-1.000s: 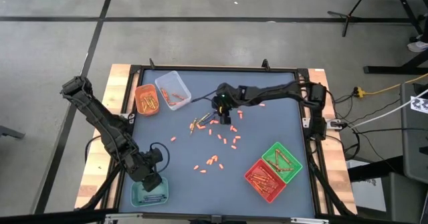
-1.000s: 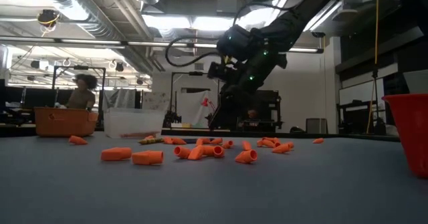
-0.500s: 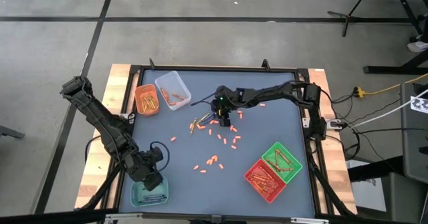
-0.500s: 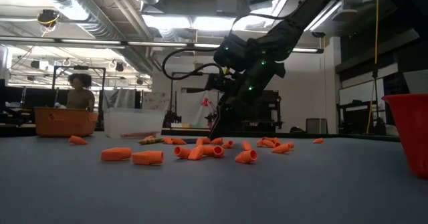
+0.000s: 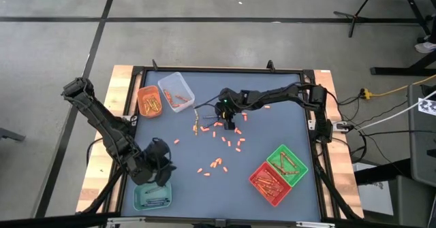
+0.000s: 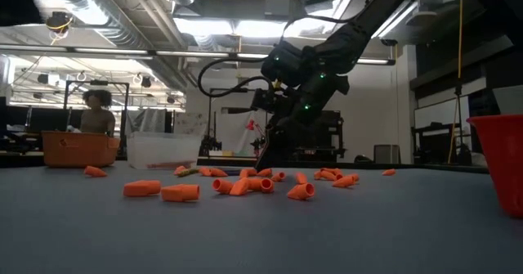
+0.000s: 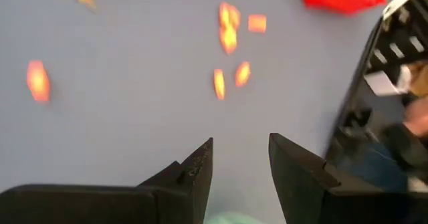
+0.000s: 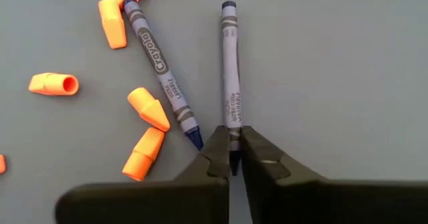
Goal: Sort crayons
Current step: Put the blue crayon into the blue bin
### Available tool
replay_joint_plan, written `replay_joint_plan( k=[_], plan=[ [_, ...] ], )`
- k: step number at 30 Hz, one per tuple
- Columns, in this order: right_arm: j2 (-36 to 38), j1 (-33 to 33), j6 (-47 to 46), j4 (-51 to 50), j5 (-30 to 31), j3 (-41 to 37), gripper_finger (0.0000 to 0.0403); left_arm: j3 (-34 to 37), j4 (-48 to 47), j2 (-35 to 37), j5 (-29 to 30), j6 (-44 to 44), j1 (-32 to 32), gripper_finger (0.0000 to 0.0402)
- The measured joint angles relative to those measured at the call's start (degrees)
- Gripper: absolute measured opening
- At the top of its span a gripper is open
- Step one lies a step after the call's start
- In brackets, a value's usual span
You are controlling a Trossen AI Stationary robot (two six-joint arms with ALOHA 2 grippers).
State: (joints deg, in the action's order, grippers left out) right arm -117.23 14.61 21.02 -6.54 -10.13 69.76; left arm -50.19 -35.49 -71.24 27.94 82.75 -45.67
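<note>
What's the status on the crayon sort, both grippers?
Right gripper shut on a blue-grey crayon, mid-table. Second blue crayon lies beside it among orange caps. Left gripper open, empty, near the teal tray. Nothing blocking.

"Crayola" on the paper wrapper of the loose blue crayon; smaller print there illegible.

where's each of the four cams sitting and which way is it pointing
High view: above the table, looking straight down; both arms show, right gripper mid-table, left gripper over the teal tray.
Low view: at tabletop height, looking across orange pieces into the room; the right arm comes down from above.
Left wrist view: on the left wrist, facing the mat past its open fingers.
Right wrist view: on the right wrist, fingers shut on a blue crayon.
High and low views share the right arm; high and left wrist views share the red tray.
</note>
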Motion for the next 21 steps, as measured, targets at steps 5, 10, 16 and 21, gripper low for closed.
replay_joint_plan(
  k=[5, 10, 16, 21],
  plan=[
    [-0.02, -0.02, -0.04, 0.02, 0.0, 0.0, 0.0022, 0.0, 0.0, -0.02, 11.86, -12.5, 0.72, 0.013],
    [-0.02, -0.02, -1.72, 0.13, 0.0, 0.0, 0.0006, 0.0, 0.01, -0.02, 18.72, -22.16, 2.96, 0.013],
    [-0.13, 0.21, -4.37, 0.79, -5.27, -0.04, 0.001, 0.0, 0.01, -0.01, 19.48, -29.36, 6.74, 0.013],
    [-0.28, -0.21, -9.15, 3.18, -8.44, -0.19, 0.0005, 0.0, 0.01, 0.0, 19.46, -33.59, 10.05, 0.013]
  ],
)
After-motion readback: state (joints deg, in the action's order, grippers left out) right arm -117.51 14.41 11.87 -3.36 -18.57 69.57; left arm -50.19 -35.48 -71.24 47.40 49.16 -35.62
